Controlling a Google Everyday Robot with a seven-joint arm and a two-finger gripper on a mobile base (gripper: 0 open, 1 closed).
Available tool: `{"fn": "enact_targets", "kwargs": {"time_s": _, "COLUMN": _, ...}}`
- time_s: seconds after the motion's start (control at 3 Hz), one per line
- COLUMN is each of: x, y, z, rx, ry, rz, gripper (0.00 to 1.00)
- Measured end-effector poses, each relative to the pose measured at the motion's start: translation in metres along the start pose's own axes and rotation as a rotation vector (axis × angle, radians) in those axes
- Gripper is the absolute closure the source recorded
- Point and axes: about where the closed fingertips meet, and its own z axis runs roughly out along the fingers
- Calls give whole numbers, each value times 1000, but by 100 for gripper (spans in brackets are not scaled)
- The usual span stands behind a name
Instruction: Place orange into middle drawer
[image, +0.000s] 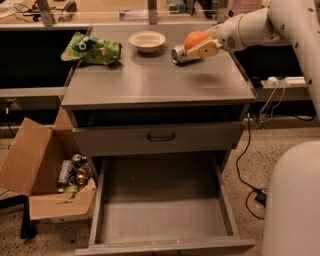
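Note:
The orange (194, 39) is in my gripper (201, 45), which reaches in from the right over the back right of the cabinet top (150, 82). The cream fingers (207, 49) are shut around the orange and hold it just above the surface. The middle drawer (162, 210) stands pulled open at the bottom of the cabinet, showing a bare grey floor and low side walls. It lies well below and in front of the gripper.
A silver can (180, 55) lies on the top beside the gripper. A cream bowl (147, 41) and a green bag (91, 49) sit further left. A drawer front with a black handle (161, 136) is closed. A cardboard box (50, 175) of litter stands on the left floor. The robot's white base (295, 205) is at the right.

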Motion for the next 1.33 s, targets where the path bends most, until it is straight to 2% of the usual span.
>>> {"fn": "enact_targets", "kwargs": {"time_s": 0.33, "x": 3, "y": 12, "z": 5, "rx": -38, "ry": 14, "rz": -36, "gripper": 100}}
{"fn": "enact_targets", "kwargs": {"time_s": 0.67, "x": 4, "y": 44, "z": 3, "rx": -114, "ry": 12, "rz": -109, "gripper": 100}}
{"fn": "enact_targets", "kwargs": {"time_s": 1.0, "x": 5, "y": 89, "z": -2, "rx": -189, "ry": -10, "rz": -189, "gripper": 100}}
{"fn": "enact_targets", "kwargs": {"time_s": 1.33, "x": 10, "y": 140, "z": -1, "rx": -288, "ry": -23, "rz": -253, "gripper": 100}}
